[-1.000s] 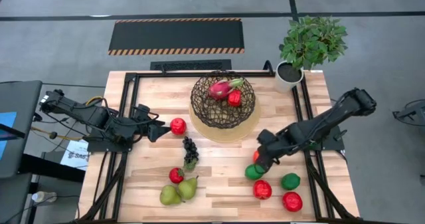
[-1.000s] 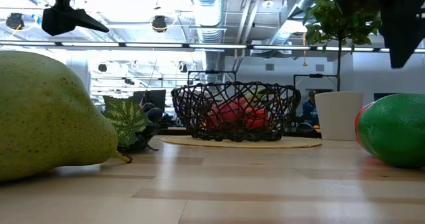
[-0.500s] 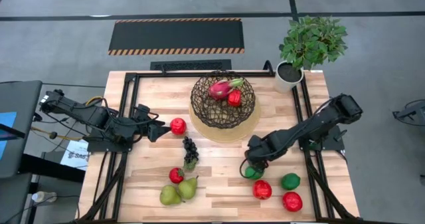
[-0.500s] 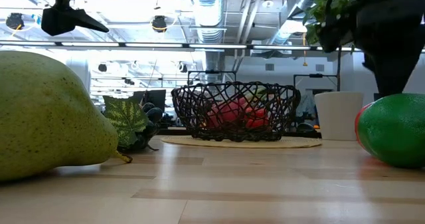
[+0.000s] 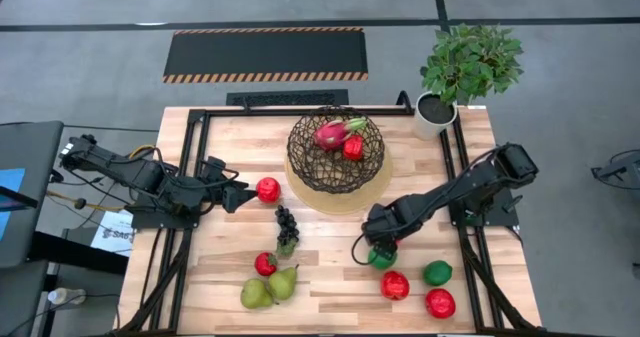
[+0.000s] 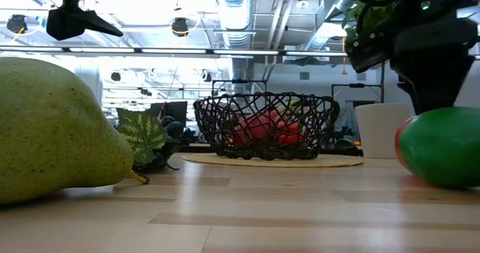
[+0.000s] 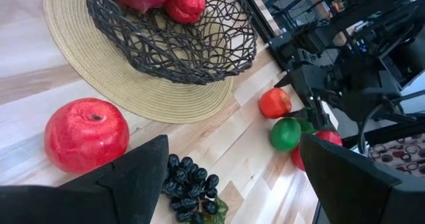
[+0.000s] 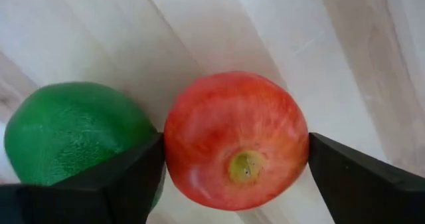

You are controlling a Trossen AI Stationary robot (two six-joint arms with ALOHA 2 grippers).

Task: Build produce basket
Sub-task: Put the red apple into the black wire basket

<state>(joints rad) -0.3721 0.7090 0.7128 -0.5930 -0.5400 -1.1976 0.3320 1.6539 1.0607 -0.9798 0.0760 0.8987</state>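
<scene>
The right gripper [image 5: 376,249], fingers spread astride an orange-red fruit [image 8: 236,141] touching a green fruit [image 8: 76,132] at five o'clock from the basket [image 5: 336,153], should close squarely, excluding its neighbour, while the open left gripper [image 5: 238,194] waited at nine o'clock.

The counter [image 5: 225,242] carries one basket [image 5: 303,167]. In it lie one pink dragon fruit [image 5: 330,134] and one red pepper [image 5: 353,147].

On the boards there are four red round fruits: one [image 5: 268,189] toward the left edge, one [image 5: 265,264] beside the pears, and two [image 5: 394,285] [image 5: 439,302] toward the right edge. There is one orange-red fruit [image 8: 236,141], two green round fruits [image 5: 381,259] [image 5: 436,272], two green pears [image 5: 255,293] [image 5: 283,282] and one bunch of dark grapes [image 5: 287,222].

One potted plant [image 5: 435,115] stands at a right corner.
</scene>
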